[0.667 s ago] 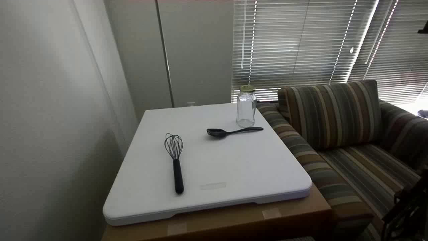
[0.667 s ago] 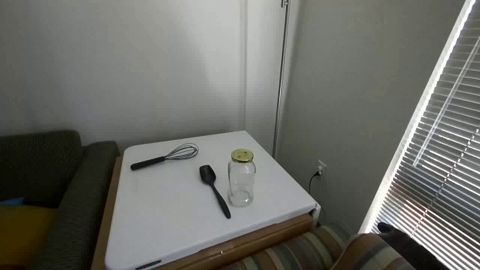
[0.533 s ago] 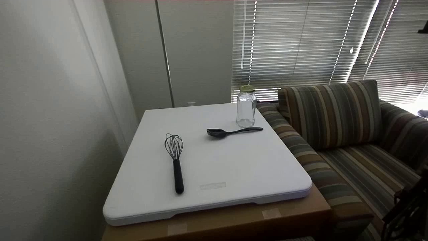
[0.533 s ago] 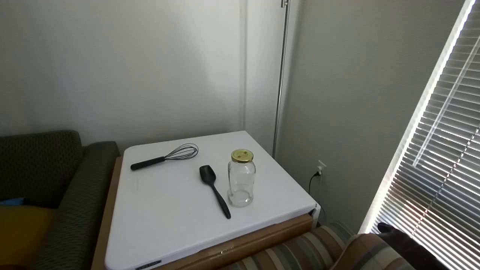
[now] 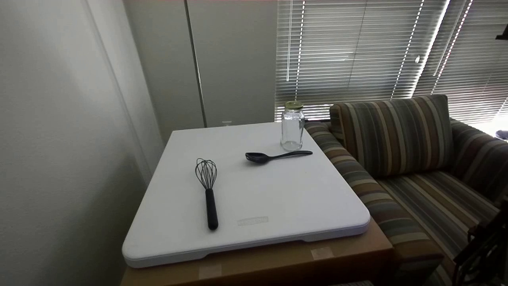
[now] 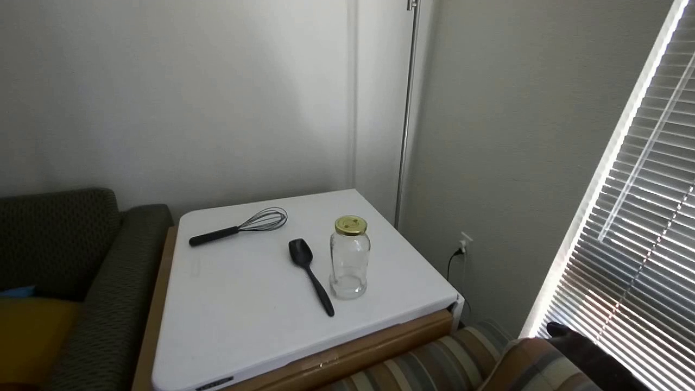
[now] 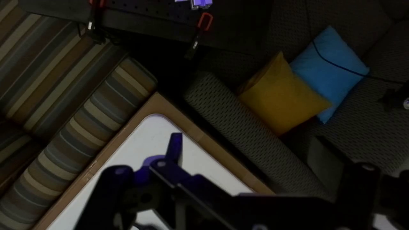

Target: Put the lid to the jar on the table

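Nothing looks shifted. Gaping wide, empty, the black gripper (image 7: pixel 248 145) should squarely straddle the round golden metal lid (image 6: pixel 351 225), twelve o'clock atop the clear glass jar (image 6: pixel 349 262).

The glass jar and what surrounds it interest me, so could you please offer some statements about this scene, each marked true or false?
The lid sits on top of the glass jar. True.
The glass jar lies on its side. False: it stands upright on the white table.
The black spoon lies nearer the glass jar than the whisk does. True.
The whisk stands inside the glass jar. False: it lies on the white table.
The jaws are closed. False: they stand wide apart in the wrist view.
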You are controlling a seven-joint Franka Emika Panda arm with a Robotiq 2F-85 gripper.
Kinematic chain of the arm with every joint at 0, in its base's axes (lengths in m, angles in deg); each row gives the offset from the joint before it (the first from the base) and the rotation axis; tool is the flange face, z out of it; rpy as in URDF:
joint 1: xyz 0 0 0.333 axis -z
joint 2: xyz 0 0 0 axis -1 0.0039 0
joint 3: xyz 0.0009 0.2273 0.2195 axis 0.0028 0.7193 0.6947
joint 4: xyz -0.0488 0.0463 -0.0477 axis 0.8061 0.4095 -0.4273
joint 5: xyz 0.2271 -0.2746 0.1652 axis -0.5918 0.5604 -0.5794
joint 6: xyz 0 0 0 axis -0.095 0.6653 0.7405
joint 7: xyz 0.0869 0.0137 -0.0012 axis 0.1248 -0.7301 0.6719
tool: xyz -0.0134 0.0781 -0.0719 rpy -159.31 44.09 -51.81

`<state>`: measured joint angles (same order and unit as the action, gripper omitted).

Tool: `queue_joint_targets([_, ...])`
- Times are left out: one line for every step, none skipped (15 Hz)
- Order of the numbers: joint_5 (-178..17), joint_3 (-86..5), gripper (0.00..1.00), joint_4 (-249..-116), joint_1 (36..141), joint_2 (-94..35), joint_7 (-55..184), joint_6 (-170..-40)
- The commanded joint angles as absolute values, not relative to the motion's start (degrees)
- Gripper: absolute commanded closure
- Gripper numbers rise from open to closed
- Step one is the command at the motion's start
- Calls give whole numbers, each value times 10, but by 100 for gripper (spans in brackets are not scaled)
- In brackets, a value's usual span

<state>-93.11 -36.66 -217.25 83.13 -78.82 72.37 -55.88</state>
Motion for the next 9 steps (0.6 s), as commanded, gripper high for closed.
queue_joint_targets([-926,-365,0,-2153,847,-763,736,-560])
queue_joint_targets([-924,-369,0,-2149,851,-754,738,-566])
queue_joint_targets([-921,-374,0,-2144,854,-742,746,-573])
queue_joint_targets([-919,-378,0,-2140,857,-731,752,-584])
queue_joint_targets([-913,-381,0,-2138,862,-721,757,-599])
queue_joint_targets([-909,-385,0,-2139,867,-710,761,-621])
queue_joint_targets([-903,-387,0,-2141,873,-698,760,-650])
queue_joint_targets([-899,-390,0,-2144,878,-688,760,-676])
queue_joint_targets([-888,-391,0,-2149,885,-675,754,-709])
